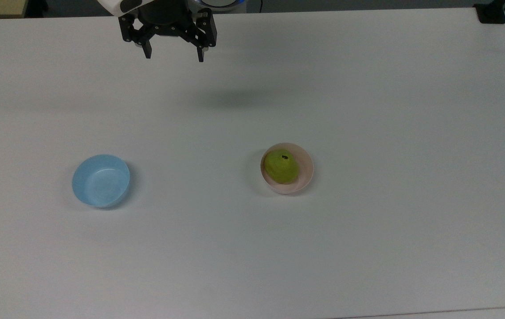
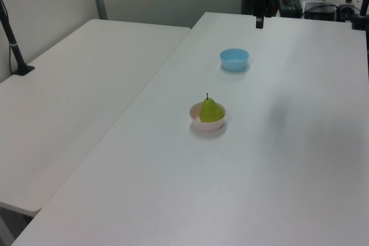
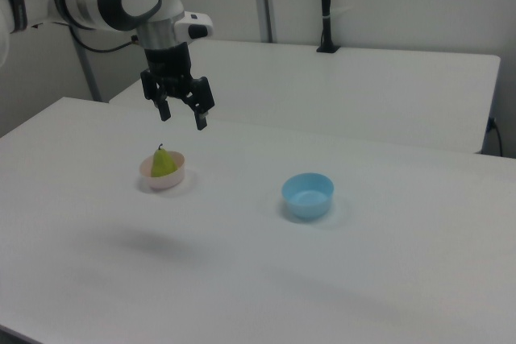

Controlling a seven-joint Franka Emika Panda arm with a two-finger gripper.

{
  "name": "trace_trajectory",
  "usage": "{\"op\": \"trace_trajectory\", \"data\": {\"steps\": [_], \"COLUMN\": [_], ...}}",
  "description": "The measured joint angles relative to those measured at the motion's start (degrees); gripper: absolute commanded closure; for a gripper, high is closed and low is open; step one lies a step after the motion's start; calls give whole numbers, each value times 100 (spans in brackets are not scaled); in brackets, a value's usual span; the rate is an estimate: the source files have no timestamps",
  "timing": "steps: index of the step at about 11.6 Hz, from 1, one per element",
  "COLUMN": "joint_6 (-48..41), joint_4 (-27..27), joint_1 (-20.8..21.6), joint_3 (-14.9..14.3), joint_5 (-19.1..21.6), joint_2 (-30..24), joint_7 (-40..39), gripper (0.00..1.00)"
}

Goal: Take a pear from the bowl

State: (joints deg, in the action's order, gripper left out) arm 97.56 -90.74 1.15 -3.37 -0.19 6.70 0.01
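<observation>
Two small plastic bowls sit on the plain white table (image 1: 367,88) in the top view: a round pale pink bowl (image 1: 307,170) with a rounded yellow-green pear (image 1: 281,167) sitting inside it, and a round light blue bowl (image 1: 100,180) well apart toward the top view's left, nothing in it. Up at the far edge the black two-finger gripper (image 1: 174,57) hangs with its fingers spread apart, gripping nothing, well away from both bowls. From the left view the pear (image 2: 210,111) stands upright in the pink bowl (image 2: 206,124), dark stem pointing up, with the blue bowl (image 2: 234,59) farther back. Over in the right view the gripper (image 3: 183,121) hovers in the air above the table (image 3: 419,263), fingers apart, a bit above and behind the pear (image 3: 164,162) in its pink bowl (image 3: 163,176); the blue bowl (image 3: 307,196) sits off to the right view's right.
</observation>
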Motion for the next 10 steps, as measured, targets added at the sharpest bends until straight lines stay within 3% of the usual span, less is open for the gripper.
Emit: {"op": "trace_trajectory", "data": {"steps": [10], "joint_6": [59], "joint_4": [-10], "joint_1": [99], "joint_3": [-94], "joint_5": [3], "joint_2": [64], "joint_7": [-48], "gripper": [0]}}
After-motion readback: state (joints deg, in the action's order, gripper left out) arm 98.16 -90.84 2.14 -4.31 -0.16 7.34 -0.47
